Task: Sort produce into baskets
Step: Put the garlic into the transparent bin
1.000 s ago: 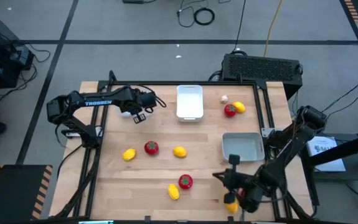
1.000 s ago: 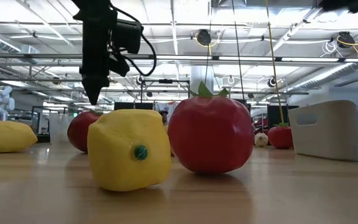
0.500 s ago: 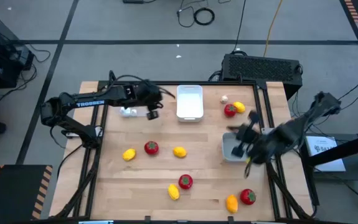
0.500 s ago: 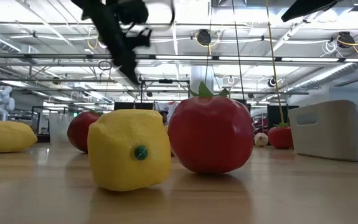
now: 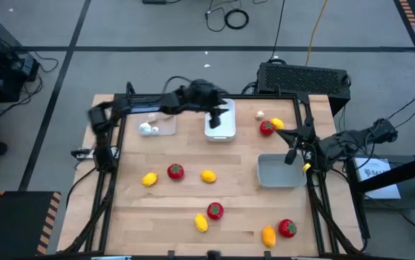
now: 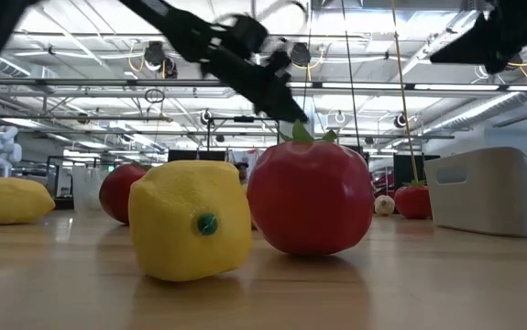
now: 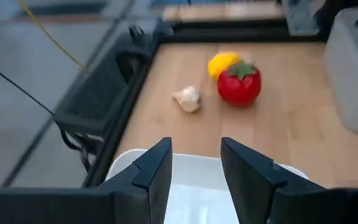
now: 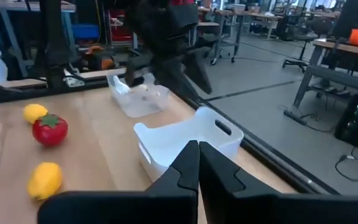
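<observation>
My left gripper (image 5: 220,108) stands open above the white basket (image 5: 220,124), its fingers slanting down; the left wrist view shows nothing between them (image 7: 196,177). My right gripper (image 5: 290,156) is shut and empty, drawn back beside the right rim of the grey basket (image 5: 278,173). The clear basket (image 5: 162,123) at the far left holds a whitish bulb (image 5: 146,129). A garlic bulb (image 7: 188,98), a tomato (image 7: 239,83) and a yellow fruit (image 7: 223,62) lie beyond the white basket. Other produce rests on the wood.
Loose produce lies mid-table: a yellow fruit (image 5: 149,179), a tomato (image 5: 175,171) and a lemon (image 5: 208,175). Near the front edge lie a tomato (image 5: 214,210), a yellow piece (image 5: 201,223), an orange fruit (image 5: 268,235) and a tomato (image 5: 287,227). A black box (image 5: 304,78) stands behind the table.
My left gripper has swung from over the clear basket toward the table's right, to above the white basket, and has tipped from pointing down to a shallow slant. My right gripper has pulled back from the near right corner, past the grey basket, toward the right edge.
</observation>
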